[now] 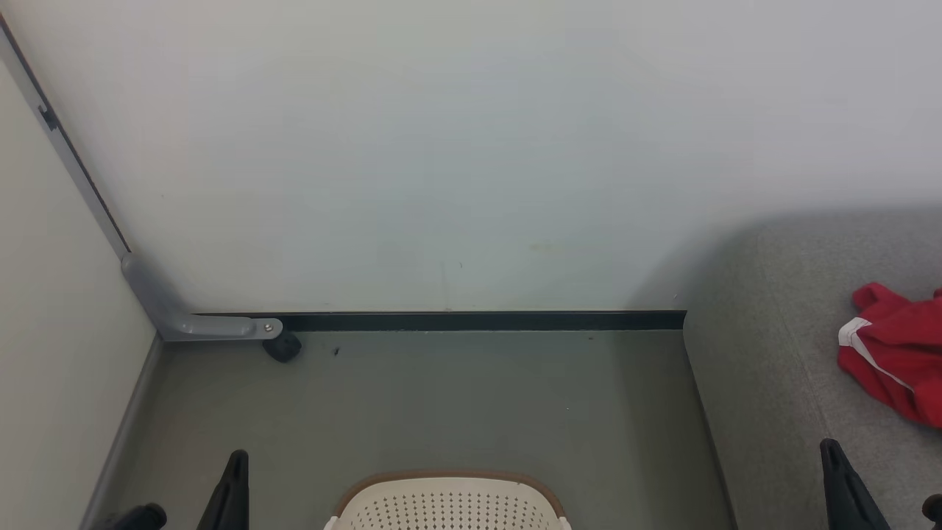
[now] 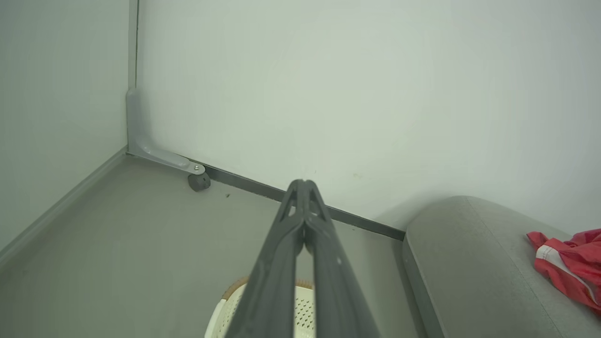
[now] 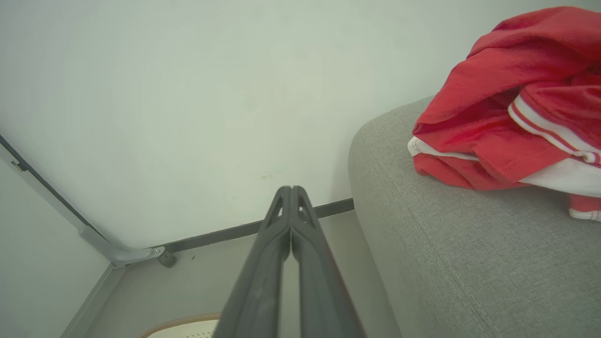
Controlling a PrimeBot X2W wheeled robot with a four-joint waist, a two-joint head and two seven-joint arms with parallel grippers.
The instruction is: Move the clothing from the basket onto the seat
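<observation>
Two end effectors: the left end effector (image 2: 304, 184) and the right end effector (image 3: 291, 189) are both squeezed tight. Their fingers press together and there is nothing between them.
Red clothes: one crumpled heap of red clothes (image 3: 497, 103) with white stripes lies on the grey seat (image 3: 469, 263). It is up and to the right of the right end effector, and not touching it.
Basket: the cream basket (image 1: 449, 508) with the brown rim stands on the floor (image 1: 441, 397). It is down low between the two end effectors, closer to the left one.
Inside the basket: just its far end can be seen, so I cannot tell if more clothes are in it.
Nearer arm: the right one is nearer the seat, and the left one is nearer the basket.
Long side: the heap is a lump with no clear long side, and part of it is cut off at the picture's edge.
Next move, my guess: if clothes are left in the basket, an end effector must open and go down and back to it. Then it must carry the clothes over to the right.
Writing: none can be read on the clothes, the basket or the wall (image 1: 471, 147).
</observation>
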